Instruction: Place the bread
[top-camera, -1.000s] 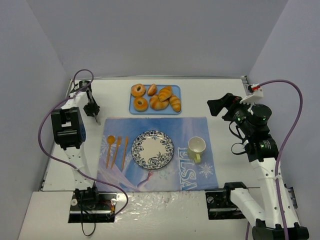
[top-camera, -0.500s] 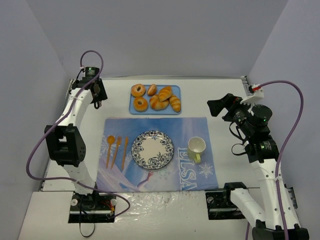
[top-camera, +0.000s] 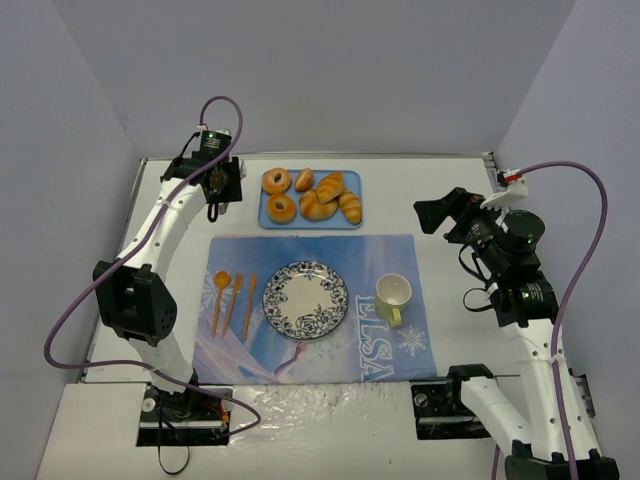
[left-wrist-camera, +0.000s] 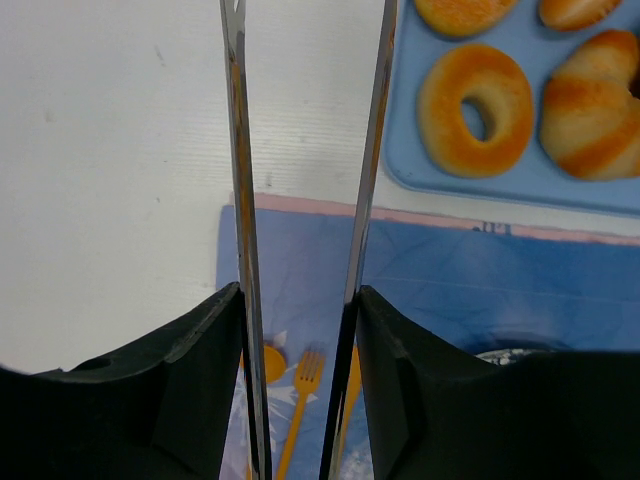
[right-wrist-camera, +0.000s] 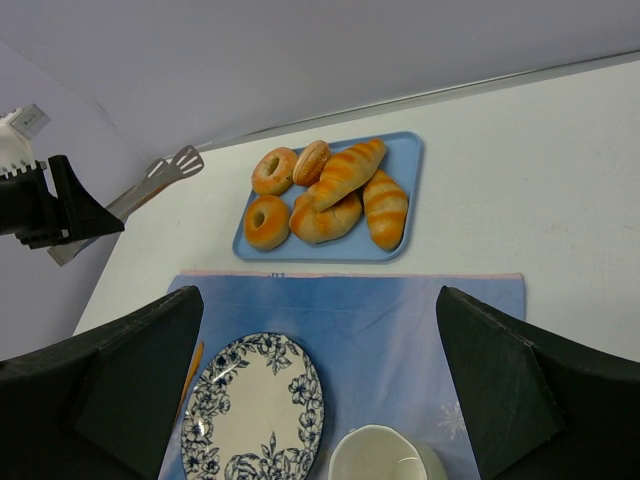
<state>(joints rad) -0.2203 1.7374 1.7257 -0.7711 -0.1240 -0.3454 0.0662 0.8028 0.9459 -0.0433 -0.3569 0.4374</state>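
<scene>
The bread (top-camera: 312, 196) is all on the blue tray (top-camera: 266, 222), at the 12 o'clock side of the counter (top-camera: 400, 190), beyond the mat (top-camera: 400, 250). None of it lies on the plate (top-camera: 306, 299).

The left end effector (top-camera: 217, 185) hangs just beside the left edge of the tray, so the bread lies at about 3 o'clock from it. Its two long metal blades (left-wrist-camera: 237, 150) stand apart with a narrow gap, and nothing is between them. In the left wrist view the blades run from 6 to 12 o'clock. The nearest ring doughnut (left-wrist-camera: 475, 105) sits at about 2 o'clock from them, close but not touching. The striped rolls (top-camera: 330, 186) are further to the right; one has its long axis from 8 to 2 o'clock.

The right end effector (right-wrist-camera: 320, 390) is raised at the 3 o'clock side, well apart from the tray, with its fingers wide apart and empty.

I judge that the left arm is the nearer one. It must swing to the right before it can close on a piece.
</scene>
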